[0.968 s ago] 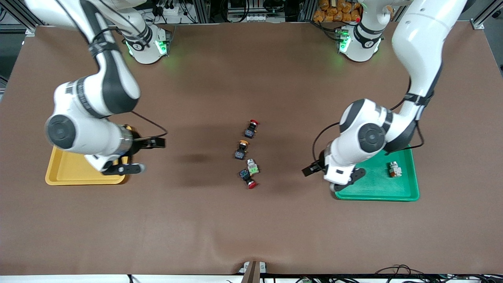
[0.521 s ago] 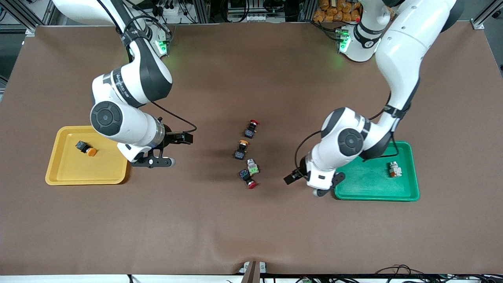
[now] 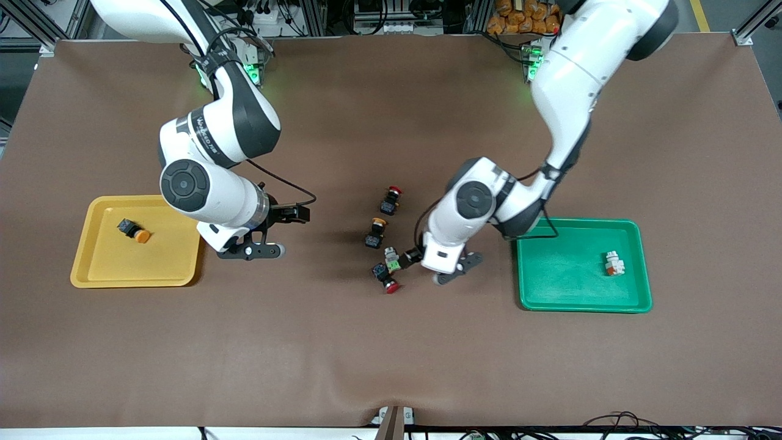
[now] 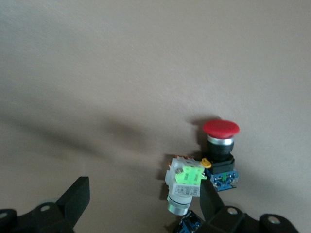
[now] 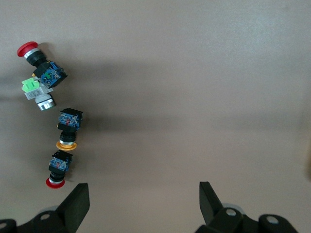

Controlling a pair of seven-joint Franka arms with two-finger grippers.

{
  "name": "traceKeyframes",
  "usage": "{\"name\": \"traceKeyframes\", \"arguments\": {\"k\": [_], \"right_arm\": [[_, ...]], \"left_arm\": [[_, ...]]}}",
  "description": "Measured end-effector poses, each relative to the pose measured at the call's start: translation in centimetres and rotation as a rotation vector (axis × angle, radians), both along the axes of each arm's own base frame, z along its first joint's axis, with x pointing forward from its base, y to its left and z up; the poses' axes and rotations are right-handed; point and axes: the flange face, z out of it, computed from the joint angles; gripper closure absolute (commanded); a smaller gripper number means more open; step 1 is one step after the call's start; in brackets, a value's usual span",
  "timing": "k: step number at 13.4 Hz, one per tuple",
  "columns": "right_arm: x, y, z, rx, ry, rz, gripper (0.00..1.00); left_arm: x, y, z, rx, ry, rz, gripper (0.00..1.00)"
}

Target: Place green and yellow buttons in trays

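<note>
The green button (image 3: 393, 260) is lying mid-table in a short row of switches, touching the red switch (image 3: 386, 277) just nearer the camera, with the yellow button (image 3: 374, 233) just farther; the left gripper (image 3: 437, 266) is hanging beside it toward the green tray (image 3: 580, 302), fingers (image 4: 209, 201) spread with nothing between them. That tray is holding a whitish button (image 3: 613, 264), and the yellow tray (image 3: 98, 269) an orange-capped button (image 3: 134, 230). The right gripper (image 3: 275, 232) is hovering over the table between yellow tray and row, fingers (image 5: 77, 204) parted and empty.

red-capped switch (image 4: 221, 154) touches green-block button (image 4: 184, 182) | bare table (image 3: 342, 342) nearer the camera
</note>
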Motion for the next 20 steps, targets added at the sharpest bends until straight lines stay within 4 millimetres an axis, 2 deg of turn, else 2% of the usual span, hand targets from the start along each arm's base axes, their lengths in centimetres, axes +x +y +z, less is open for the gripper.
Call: {"name": "traceKeyframes", "arguments": {"k": [3,10,15,20], "right_arm": [[0.0,0.0,0.0,0.000,0.000,-0.001,0.00],[0.0,0.0,0.0,0.000,0.000,-0.001,0.00],[0.0,0.0,0.0,-0.001,0.000,-0.002,0.00],[0.0,0.0,0.0,-0.001,0.000,-0.003,0.00]], "left_arm": [[-1.4,-2.2,-0.5,0.023,-0.038,-0.039,0.00],[-0.7,-2.2,0.1,0.007,-0.087,-0.095,0.00],[-2.0,-3.7,-2.2,-0.004,-0.088,-0.125,0.00],[-1.8,-4.7,-3.3,-0.017,-0.092,-0.128,0.00]]}}
